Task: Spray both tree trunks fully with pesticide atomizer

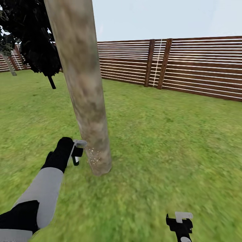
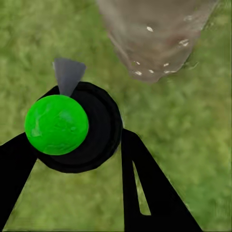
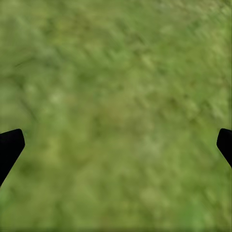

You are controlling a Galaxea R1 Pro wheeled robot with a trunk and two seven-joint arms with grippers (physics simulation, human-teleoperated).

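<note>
While left gripper point(image 1: 76, 153) holds the atomizer point(image 2: 72, 128) beside the speckled trunk point(image 1: 88, 111), right gripper point(image 1: 180, 222) gapes wide; fence point(image 1: 188, 67) behind.

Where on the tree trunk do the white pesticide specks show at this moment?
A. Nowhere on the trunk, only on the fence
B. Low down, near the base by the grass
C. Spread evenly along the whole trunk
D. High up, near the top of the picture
B: in the head view the pesticide specks sit just above the foot of the tree trunk, beside the left pincer; higher bark looks bare.
</note>
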